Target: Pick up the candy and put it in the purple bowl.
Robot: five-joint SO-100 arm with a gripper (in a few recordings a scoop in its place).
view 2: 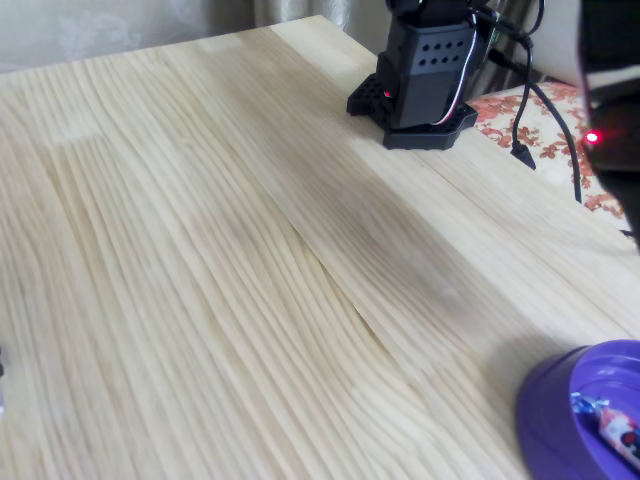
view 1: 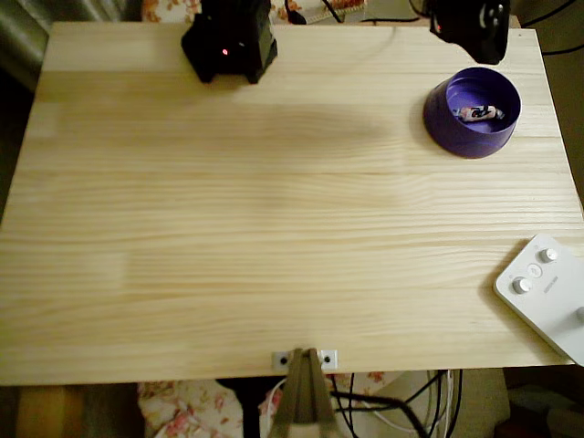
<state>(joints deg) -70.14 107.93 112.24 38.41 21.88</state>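
Pinkish candy [view 1: 478, 113] in purple bowl [view 1: 447, 119], prob. wrapped.

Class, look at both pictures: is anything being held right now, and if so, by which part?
Nothing is seen held. The candy lies loose inside the purple bowl, with no finger touching it.

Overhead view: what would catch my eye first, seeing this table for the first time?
The purple bowl near the table's far right corner stands out, with the small wrapped candy lying inside it. A black robot base sits at the far edge, and a white box with knobs pokes in at the right.
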